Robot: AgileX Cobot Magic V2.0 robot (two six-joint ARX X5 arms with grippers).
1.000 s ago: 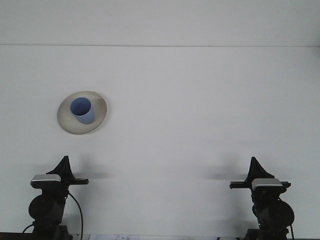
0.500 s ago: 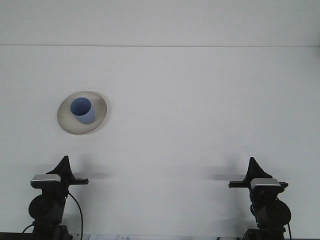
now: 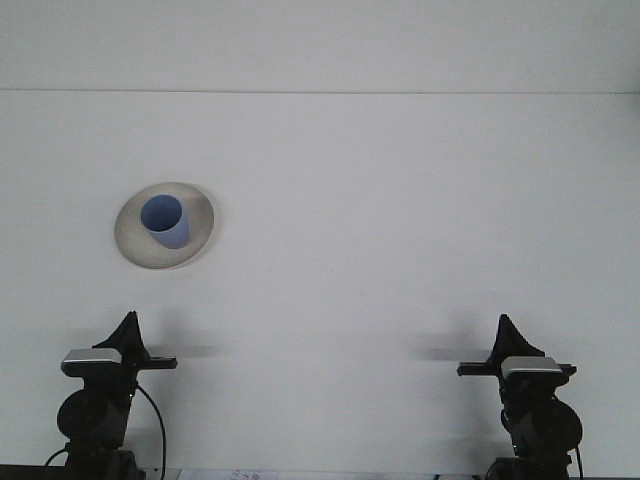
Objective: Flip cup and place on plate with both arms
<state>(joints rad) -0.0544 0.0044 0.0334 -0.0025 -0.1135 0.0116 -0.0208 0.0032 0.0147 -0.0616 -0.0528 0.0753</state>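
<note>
Matt blue cup (image 3: 165, 221), smooth pale plate (image 3: 135, 245), matt white table (image 3: 400, 230).

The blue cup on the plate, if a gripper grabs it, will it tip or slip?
The blue cup looks small and thin-walled, so probably light and easily nudged. It stands open end up on the plate, taller than wide, so a sideways push might tip it. Its smooth sides may slip.

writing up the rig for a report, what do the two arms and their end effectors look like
Both arms are black. The left end effector and the right end effector each rise to a dark pointed tip above a thin black crossbar. Level with each crossbar sits a small silver-grey block, then a rounded black joint. A thin black cable loops down beside the left arm. No markings can be made out.
</note>
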